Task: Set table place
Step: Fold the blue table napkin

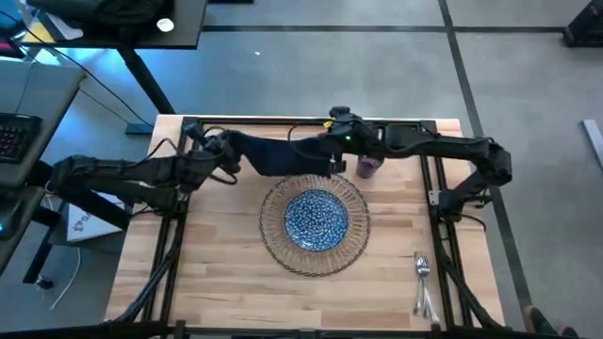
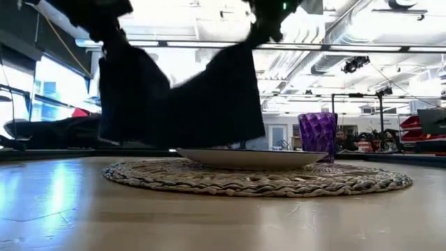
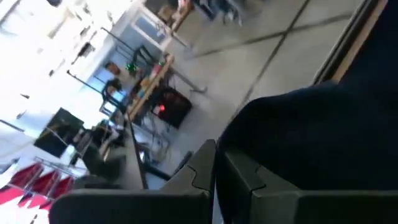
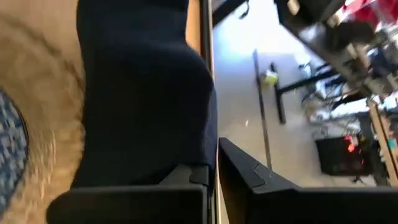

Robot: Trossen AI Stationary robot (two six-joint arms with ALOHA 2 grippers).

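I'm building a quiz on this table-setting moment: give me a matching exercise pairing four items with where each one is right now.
Items:
1. napkin
2. plate
3. purple cup
4. cutlery

Places:
A. on the bare table, near its front right corner
B. held in the air between the left gripper and right gripper
C. centred on the wicker mat
D. standing beyond the mat, toward the table's far edge

Pairs: 1-B, 2-C, 3-D, 4-A

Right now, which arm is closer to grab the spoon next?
Probably the right. The spoon lies at the table's right side, below the right arm's base. Both the left gripper and right gripper hold up the napkin.
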